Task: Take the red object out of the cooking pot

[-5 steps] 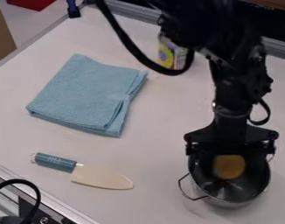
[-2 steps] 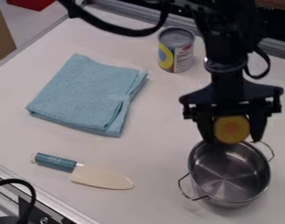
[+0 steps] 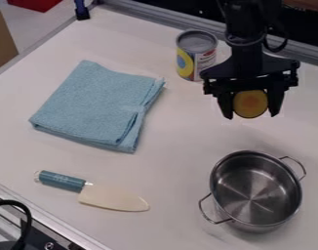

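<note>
The removal looks done: the round orange-yellow object [image 3: 251, 103] is out of the cooking pot [image 3: 256, 193], which sits at 6 o'clock from it. Perhaps only setting it down on the surface [image 3: 178, 166] is left. The arm [image 3: 245, 34] enters from 1 o'clock, its gripper [image 3: 251, 115] pointing down, clamped on the object.

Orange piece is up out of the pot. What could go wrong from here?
Slip: the round orange object sits between the two fingers of the hand, in the air with nothing under it. A weak grip could drop it, and it might roll.

Bump: the can stands close beside the hand in this view, depth unclear. Moving or lowering that way may knock it.

Bad release: letting go over the open pot would likely undo the removal.
</note>
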You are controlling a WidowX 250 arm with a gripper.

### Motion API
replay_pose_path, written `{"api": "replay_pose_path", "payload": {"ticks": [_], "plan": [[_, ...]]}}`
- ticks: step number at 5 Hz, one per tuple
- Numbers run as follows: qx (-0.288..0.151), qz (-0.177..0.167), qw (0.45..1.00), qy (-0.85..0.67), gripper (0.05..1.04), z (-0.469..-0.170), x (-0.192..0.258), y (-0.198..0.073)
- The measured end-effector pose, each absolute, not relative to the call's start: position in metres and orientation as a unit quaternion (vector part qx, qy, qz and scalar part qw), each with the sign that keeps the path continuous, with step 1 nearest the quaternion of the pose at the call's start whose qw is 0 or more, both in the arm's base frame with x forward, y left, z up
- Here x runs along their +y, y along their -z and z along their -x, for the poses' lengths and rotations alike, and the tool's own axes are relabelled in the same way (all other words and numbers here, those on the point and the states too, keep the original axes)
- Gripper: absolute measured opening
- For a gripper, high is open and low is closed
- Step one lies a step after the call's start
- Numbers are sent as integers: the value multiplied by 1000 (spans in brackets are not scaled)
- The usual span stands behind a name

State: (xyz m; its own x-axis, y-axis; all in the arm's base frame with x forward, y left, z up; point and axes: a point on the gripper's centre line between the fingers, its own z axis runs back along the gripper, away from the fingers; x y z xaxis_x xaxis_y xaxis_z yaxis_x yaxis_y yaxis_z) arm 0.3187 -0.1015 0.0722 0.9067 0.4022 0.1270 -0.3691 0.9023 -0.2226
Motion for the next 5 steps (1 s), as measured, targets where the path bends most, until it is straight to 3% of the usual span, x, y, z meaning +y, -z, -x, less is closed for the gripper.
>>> {"api": "replay_pose_path", "payload": {"ticks": [2, 5], "plan": [[-98, 74, 968, -218, 798, -357, -121, -50], [-93, 53, 967, -231, 798, -374, -141, -23]]}}
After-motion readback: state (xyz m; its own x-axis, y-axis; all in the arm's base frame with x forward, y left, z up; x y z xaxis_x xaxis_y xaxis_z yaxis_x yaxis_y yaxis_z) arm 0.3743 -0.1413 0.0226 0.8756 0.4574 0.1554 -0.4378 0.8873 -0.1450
